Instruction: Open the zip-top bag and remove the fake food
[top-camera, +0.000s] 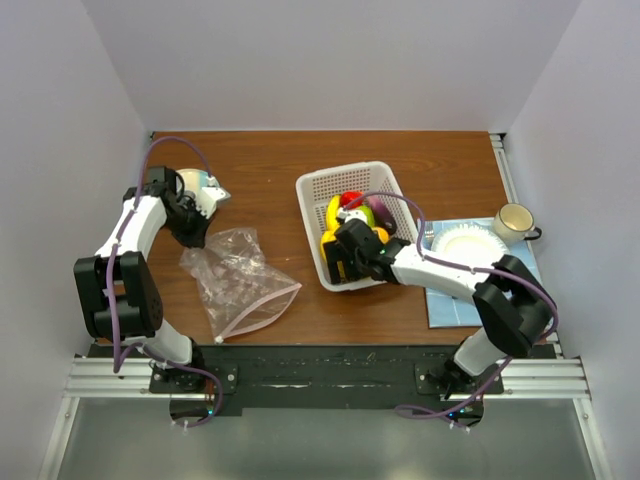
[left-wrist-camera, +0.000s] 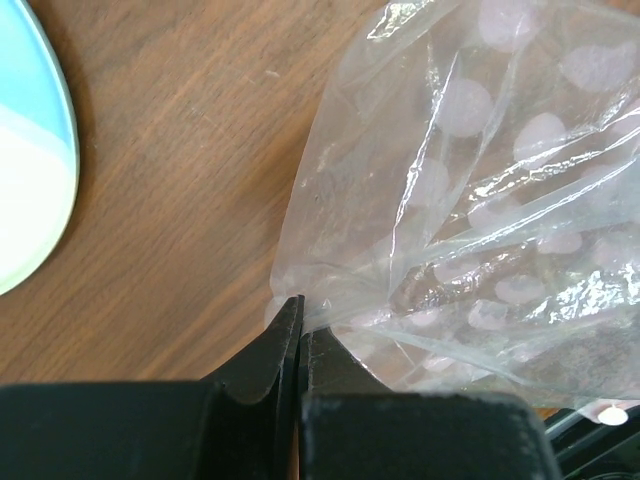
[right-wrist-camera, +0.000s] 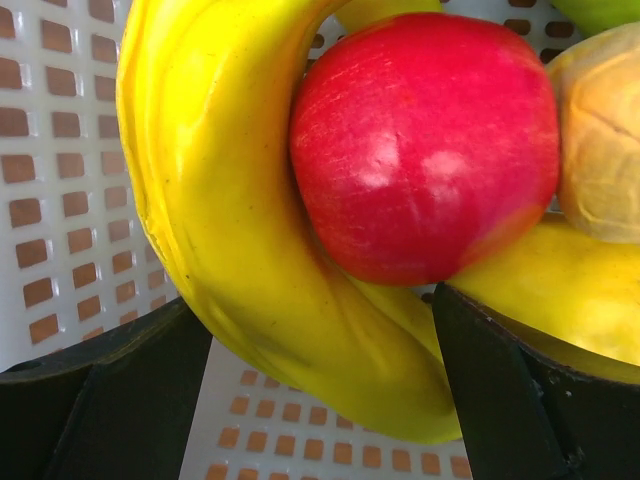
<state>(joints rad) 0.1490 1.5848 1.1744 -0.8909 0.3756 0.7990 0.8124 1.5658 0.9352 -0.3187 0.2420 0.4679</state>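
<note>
On the brown wooden worktop (top-camera: 280, 165) the clear crinkly zip-top bag (top-camera: 235, 280) lies crumpled, at about 8 o'clock from the white perforated plastic basket (top-camera: 345, 180). Its pink zipper strip runs along the edge at 5 o'clock. The left pincer (left-wrist-camera: 300, 320) has its fingers pressed together on a corner of the bag at the bag's 11 o'clock end. Through the left wrist camera we see pale round spots on the plastic. A round blue-and-white plate (left-wrist-camera: 30, 150) sits at 9 o'clock in that view, apart from the bag.

The glossy plastic fake food (top-camera: 355, 215) is heaped in the basket. The right pincer (right-wrist-camera: 310, 400) reaches into it with its fingers spread wide. A curved yellow banana (right-wrist-camera: 220, 220) lies between them, hooked around a red round fruit (right-wrist-camera: 425, 150). A yellow-orange piece (right-wrist-camera: 600, 140) touches the red fruit at 3 o'clock. We cannot tell whether either finger is touching the banana.

At 3 o'clock from the basket a white paper plate (top-camera: 468, 243) rests on a light blue mat (top-camera: 450, 305). A cream mug (top-camera: 513, 222) stands just beside the plate at 2 o'clock.
</note>
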